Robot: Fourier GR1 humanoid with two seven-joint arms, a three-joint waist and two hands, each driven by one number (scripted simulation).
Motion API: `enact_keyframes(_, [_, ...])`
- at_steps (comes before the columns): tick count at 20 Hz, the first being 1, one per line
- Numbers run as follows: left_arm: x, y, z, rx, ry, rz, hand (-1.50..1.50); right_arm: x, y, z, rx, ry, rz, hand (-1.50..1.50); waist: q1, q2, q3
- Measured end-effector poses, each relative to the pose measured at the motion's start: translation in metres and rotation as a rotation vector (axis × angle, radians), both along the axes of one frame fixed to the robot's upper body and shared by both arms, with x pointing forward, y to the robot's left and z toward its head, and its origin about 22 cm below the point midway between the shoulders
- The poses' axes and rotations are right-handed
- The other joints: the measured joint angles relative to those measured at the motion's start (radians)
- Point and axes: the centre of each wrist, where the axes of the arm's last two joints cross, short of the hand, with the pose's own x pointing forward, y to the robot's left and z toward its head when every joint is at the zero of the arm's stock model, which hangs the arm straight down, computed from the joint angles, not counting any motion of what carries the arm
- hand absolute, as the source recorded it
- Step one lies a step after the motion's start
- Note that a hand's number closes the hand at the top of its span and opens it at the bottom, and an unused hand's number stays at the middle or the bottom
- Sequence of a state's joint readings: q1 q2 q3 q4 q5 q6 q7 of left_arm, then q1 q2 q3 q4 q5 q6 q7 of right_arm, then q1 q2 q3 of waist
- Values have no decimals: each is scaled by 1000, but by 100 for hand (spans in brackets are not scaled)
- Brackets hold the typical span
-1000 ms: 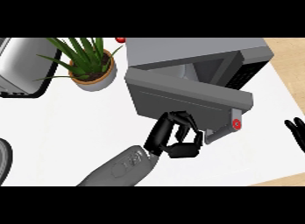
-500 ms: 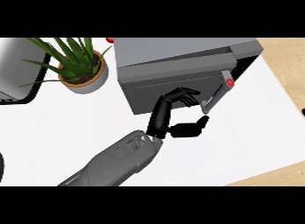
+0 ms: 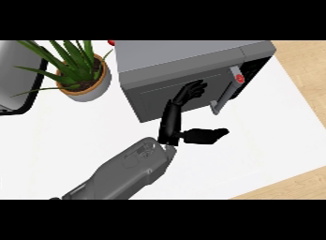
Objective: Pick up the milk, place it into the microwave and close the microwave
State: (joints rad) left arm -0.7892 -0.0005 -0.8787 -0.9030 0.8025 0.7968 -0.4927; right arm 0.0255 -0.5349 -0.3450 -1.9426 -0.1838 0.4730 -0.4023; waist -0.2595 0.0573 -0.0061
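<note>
Milk hidden; left hand (image 3: 174, 117) touches microwave (image 3: 186, 70).

The microwave (image 3: 186, 70) stands at the back of the bench (image 3: 263, 140). A potted plant (image 3: 79, 75) sits just to its left. The left hand (image 3: 183, 101) touches the microwave's front.

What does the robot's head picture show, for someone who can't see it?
The left hand presses straight fingers against the grey microwave door, fully shut. A potted plant stands left of it on the white counter.
</note>
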Motion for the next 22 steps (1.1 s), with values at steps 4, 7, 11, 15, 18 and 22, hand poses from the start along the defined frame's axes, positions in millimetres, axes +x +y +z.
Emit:
enact_keyframes(4, [-1, -2, 3, -28, 1, 7, -150, 4, -2, 12, -41, -38, -23, 150, 3, 9, 1])
enact_keyframes(7, [0, -3, 4, -38, -3, 7, -150, 8, -3, 19, -59, -58, -36, 150, 8, 14, 2])
enact_keyframes(11, [0, -4, 5, -51, -8, 13, -150, 12, -4, 25, -75, -79, -45, 150, 8, 18, 3])
enact_keyframes(15, [0, -4, 4, -59, -21, 9, -150, 16, -5, 30, -85, -90, -57, 150, 11, 22, 3])
enact_keyframes(18, [0, -5, 5, -68, -29, 8, -150, 20, -5, 34, -87, -98, -60, 150, 11, 26, 3])
enact_keyframes(22, [1, -6, 6, -77, -42, -4, -150, 28, -1, 13, 37, -42, -7, -150, 17, 32, 7])
